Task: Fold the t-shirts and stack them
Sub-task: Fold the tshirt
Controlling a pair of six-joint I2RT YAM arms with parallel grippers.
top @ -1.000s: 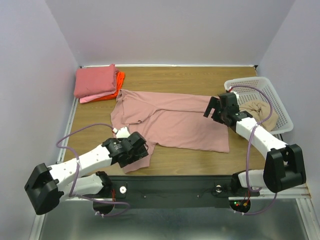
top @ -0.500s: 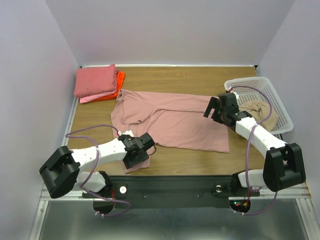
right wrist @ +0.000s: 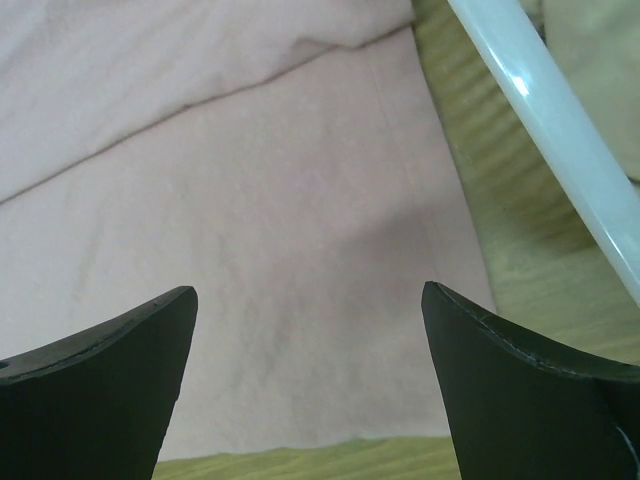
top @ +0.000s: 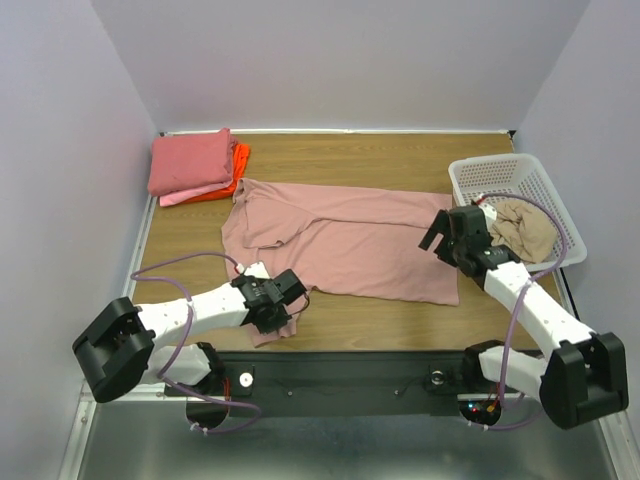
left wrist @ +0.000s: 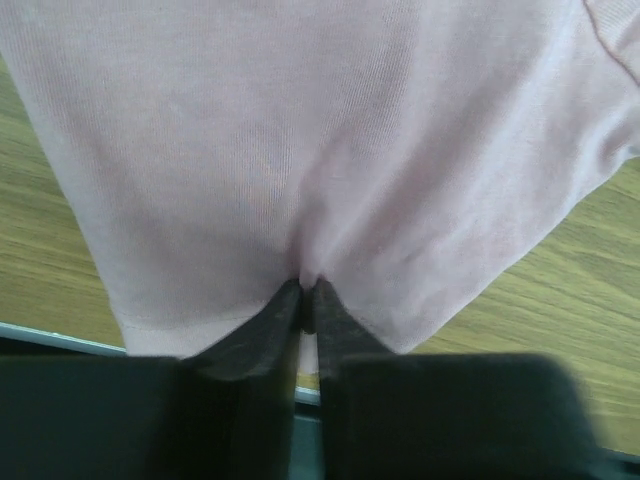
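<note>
The top external camera looks down from above and behind the near edge, taking in the whole worktop (top: 400, 160) out to its far edge. The left wrist camera sits very close over the left gripper (left wrist: 308, 295), pinched on the dusty-pink t-shirt (left wrist: 330, 130) at the near edge. The right wrist camera looks down between the spread fingers of the right gripper (right wrist: 308, 290) near the right edge. All three views share that shirt; the white basket (right wrist: 540, 130) appears in two.

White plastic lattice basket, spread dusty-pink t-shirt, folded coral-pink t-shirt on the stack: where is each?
White plastic lattice basket (top: 495, 161): top external view, far rim.
Spread dusty-pink t-shirt (top: 350, 240): top external view, body's middle.
Folded coral-pink t-shirt (top: 190, 160): top external view, top face.
</note>
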